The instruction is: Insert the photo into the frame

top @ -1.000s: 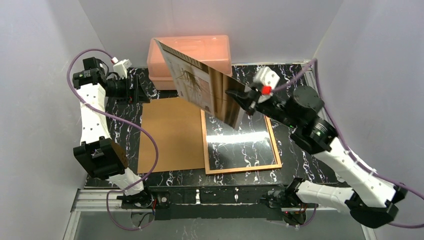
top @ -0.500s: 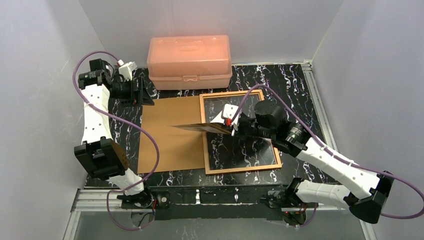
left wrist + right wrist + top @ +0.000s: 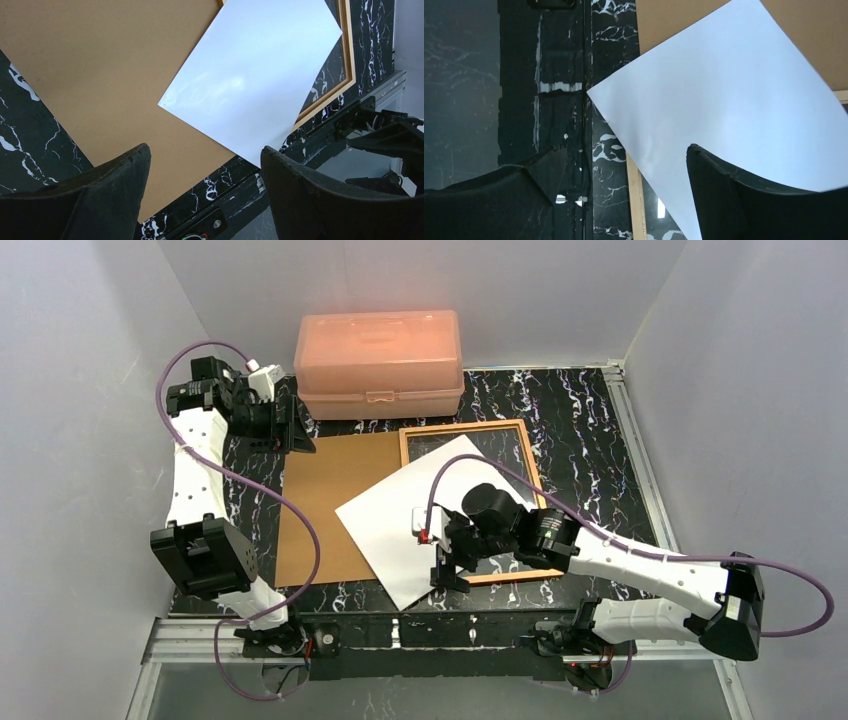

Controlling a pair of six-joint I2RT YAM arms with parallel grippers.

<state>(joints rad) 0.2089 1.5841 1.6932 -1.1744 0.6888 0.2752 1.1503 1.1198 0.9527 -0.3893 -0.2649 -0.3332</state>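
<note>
**Desk:** What lies on the black, white-veined marble table (image 3: 590, 430)?

**Photographer:** The photo (image 3: 420, 515), a large rectangular sheet, lies flat with its plain white, faintly glossy back up. It sits skewed, 1 corner pointing at the near edge. Its left part overlaps a matte brown backing board (image 3: 320, 500). Its right part crosses the left side of the frame (image 3: 465, 426), a thin orange-brown wooden rectangle. The sheet is not squared inside the border. A translucent pink plastic box (image 3: 380, 350) with rounded corners stands at the far edge.

**Desk:** And the 2 grippers?

**Photographer:** The right gripper (image 3: 445, 562) hangs low at the photo's near right edge, its 2 black fingers (image 3: 734, 200) spread wide and grasping nothing. In the right wrist view, 1 finger shows in front of the white sheet and the other over the black rail at the table's near edge. Whether either touches the paper I cannot tell. The left gripper (image 3: 290, 425) is at the far left, near the box and well apart from the photo. Its fingers (image 3: 100, 190) are likewise released, and the gap between them shows the board, part of the sheet and the table's near edge.
</note>
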